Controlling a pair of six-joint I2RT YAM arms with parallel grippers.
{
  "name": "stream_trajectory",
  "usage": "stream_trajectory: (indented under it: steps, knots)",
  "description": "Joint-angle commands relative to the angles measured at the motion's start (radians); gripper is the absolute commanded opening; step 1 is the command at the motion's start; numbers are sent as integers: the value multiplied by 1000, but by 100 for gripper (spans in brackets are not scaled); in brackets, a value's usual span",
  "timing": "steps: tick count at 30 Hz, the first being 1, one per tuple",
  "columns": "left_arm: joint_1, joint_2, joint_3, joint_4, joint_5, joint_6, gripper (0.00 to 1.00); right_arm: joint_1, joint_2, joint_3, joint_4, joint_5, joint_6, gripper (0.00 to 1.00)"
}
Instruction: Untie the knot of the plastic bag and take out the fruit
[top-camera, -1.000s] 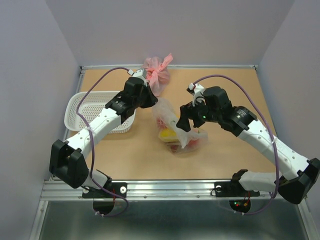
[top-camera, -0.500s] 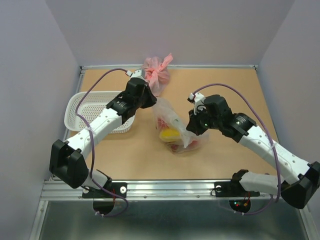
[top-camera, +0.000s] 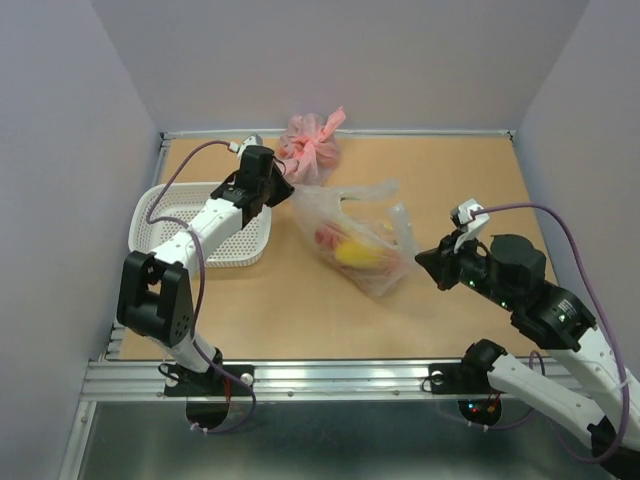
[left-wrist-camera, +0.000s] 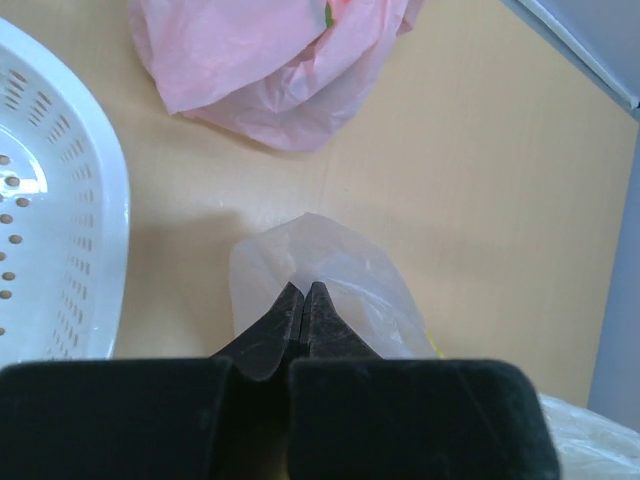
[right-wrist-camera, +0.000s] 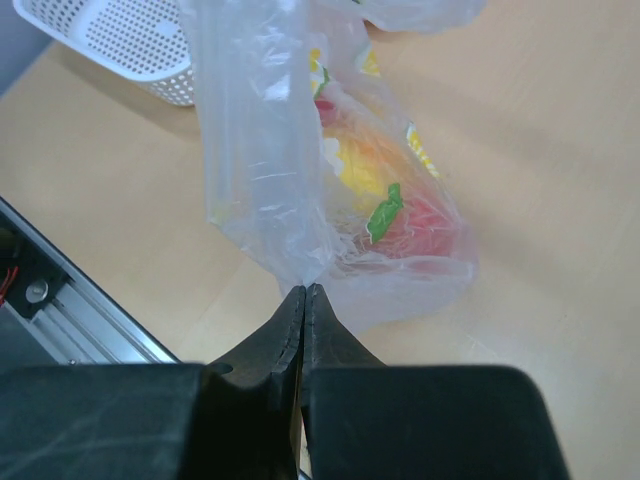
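Quick rundown of where you're at. Your left gripper (top-camera: 284, 190) is pinched fully shut on a thin flap of the clear plastic bag (top-camera: 372, 222). In the left wrist view the two fingertips meet with just the film between them, and the flap bulges up in front of them. It sits over the table (top-camera: 455, 165), between the white basket (top-camera: 150, 205) and the pink tied bag (top-camera: 312, 142), close to both.

Your right gripper (top-camera: 421, 257) is also clamped tight, holding a strip of the same bag on the opposite side. From the right wrist cam the plastic rises straight out of the closed tips and fans out away from the camera.

So the bag hangs stretched between your two grippers, roughly mid-table, running from the far left down towards the near right. Its belly rests on the wood, nearer the right gripper.

The fruit is inside the bag, bunched in that low belly. You can see a yellow piece (top-camera: 360, 252) and a red one (top-camera: 326, 238) through the film. The right wrist view also shows a red fruit with a green leaf (right-wrist-camera: 392, 212).

A couple of loose handle ears (top-camera: 385, 190) stick up on the far side. The top is loose, not tied.
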Motion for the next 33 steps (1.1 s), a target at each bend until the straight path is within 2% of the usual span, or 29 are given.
stream_trajectory:
  steps: [1, 3, 5, 6, 7, 8, 9, 10, 11, 12, 14, 15, 18, 24, 28, 33]
  knots:
    - [5, 18, 87, 123, 66, -63, 0, 0, -43, 3, 6, -3, -21, 0]
    - [-9, 19, 98, 129, 96, -61, 0, 2, -37, 15, -11, -66, -49, 0]
    - [-27, -11, 115, 129, 94, -23, 8, 2, -17, 43, -22, -112, -58, 2]
    - [-32, -27, 116, 129, 91, -11, 23, 2, -6, 55, -28, -123, -60, 18]
    - [-36, -65, 112, 129, 93, 23, 31, 2, 14, 84, -30, -141, -57, 31]
    - [-39, -88, 107, 129, 96, 38, 49, 2, 29, 99, -33, -144, -55, 43]
    - [-50, -110, 98, 126, 100, 51, 56, 2, 40, 121, -37, -135, -52, 66]
    - [-61, -160, 75, 115, 88, 49, 62, 2, 69, 159, -42, -93, -41, 74]
    - [-75, -186, 61, 102, 56, 49, 74, 2, 83, 185, -50, -71, -29, 80]
    - [-96, -209, 44, 73, 13, 55, 78, 3, 95, 208, -51, -57, -29, 87]
    - [-198, -264, 26, -21, -81, 72, 82, 2, 141, 280, -57, 9, -32, 91]
    - [-199, -280, 21, -21, -103, 78, 83, 2, 161, 302, -59, 24, -33, 91]
    - [-295, -346, -14, -131, -189, 42, 84, 2, 238, 369, -64, 64, -43, 90]
    - [-455, -435, -180, -170, -248, -80, 83, 0, 385, 394, -47, 31, -34, 90]
    - [-523, -400, -223, -153, -251, -116, 83, 2, 460, 348, 25, -60, -41, 90]
    - [-530, -381, -255, -83, -272, -135, 82, 2, 483, 157, 114, -199, -30, 89]
